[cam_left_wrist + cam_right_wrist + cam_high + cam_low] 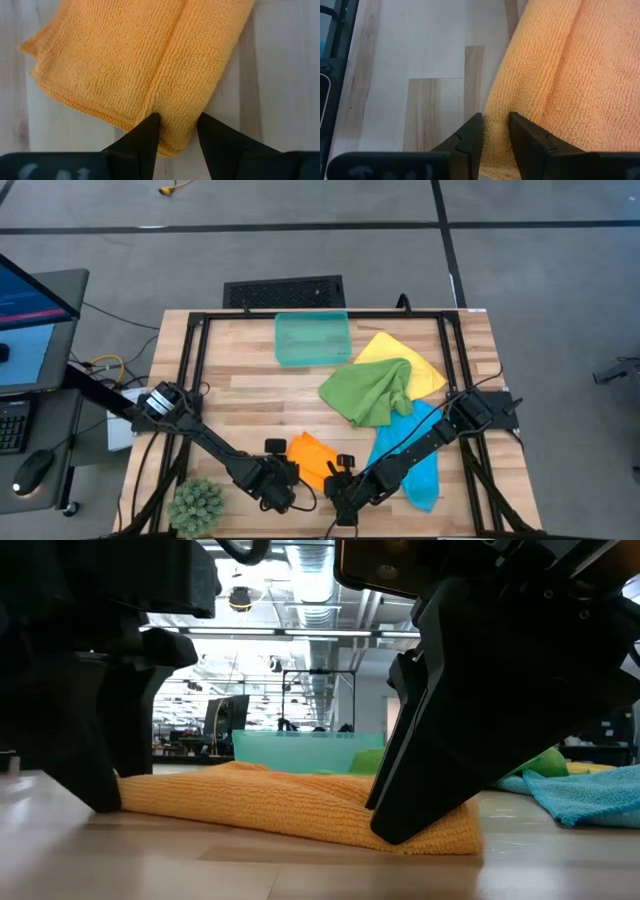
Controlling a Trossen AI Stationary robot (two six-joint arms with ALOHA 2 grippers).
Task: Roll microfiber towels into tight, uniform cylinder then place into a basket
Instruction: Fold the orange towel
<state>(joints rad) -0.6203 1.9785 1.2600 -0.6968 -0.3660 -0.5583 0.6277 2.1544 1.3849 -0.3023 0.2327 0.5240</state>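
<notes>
We have both arms down at the near edge of the bench (250, 395), one at each end of the folded orange towel (312, 457). The left gripper (176, 131) is closing on the towel's near hem, its two fingers with a fold of cloth between them. The right gripper (495, 130) is part open around the hem at the other end, with a ridge of orange pile between its fingers. In the low view the towel lies flat and slightly humped between the two dark grippers, not yet rolled.

To do this step well, we judge that both grips should hold the same edge at the same depth, so the first turn comes up square. We would lift the hem only slightly and tuck it over tightly toward the far side, moving both grippers together; if one leads, the roll will likely cone. The cloth is soft and may slip from a shallow pinch, so we should keep tension along the hem.

The basket (312, 338) waits at the far middle of the bench. The green towel (368, 392) lies crumpled over the yellow towel (425, 365) to its right, and the blue towel (418, 455) lies under the right arm, all still unrolled.
</notes>
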